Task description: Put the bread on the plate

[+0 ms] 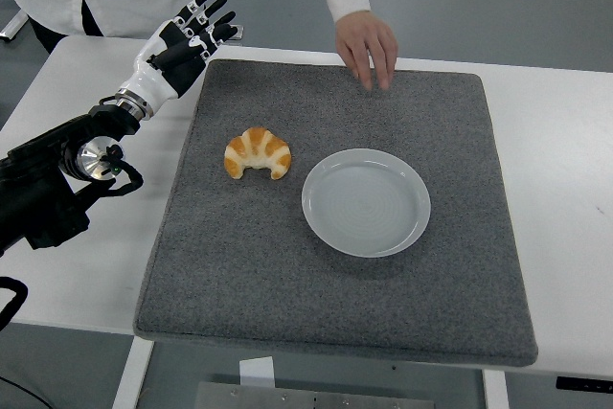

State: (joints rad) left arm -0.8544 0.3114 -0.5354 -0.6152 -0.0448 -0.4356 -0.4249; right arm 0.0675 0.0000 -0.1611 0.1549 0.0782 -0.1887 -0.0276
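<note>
The bread is a golden croissant (257,153) lying on the grey mat (287,275), just left of a white plate (365,201) that holds nothing. My left hand (194,34) is raised above the mat's far left corner, well behind and left of the croissant, with its fingers spread and nothing in them. My right arm does not show.
A person in a white shirt stands at the table's far side; the person's hand (368,46) rests on the mat's far edge, behind the plate. The white table (565,189) shows around the mat on both sides.
</note>
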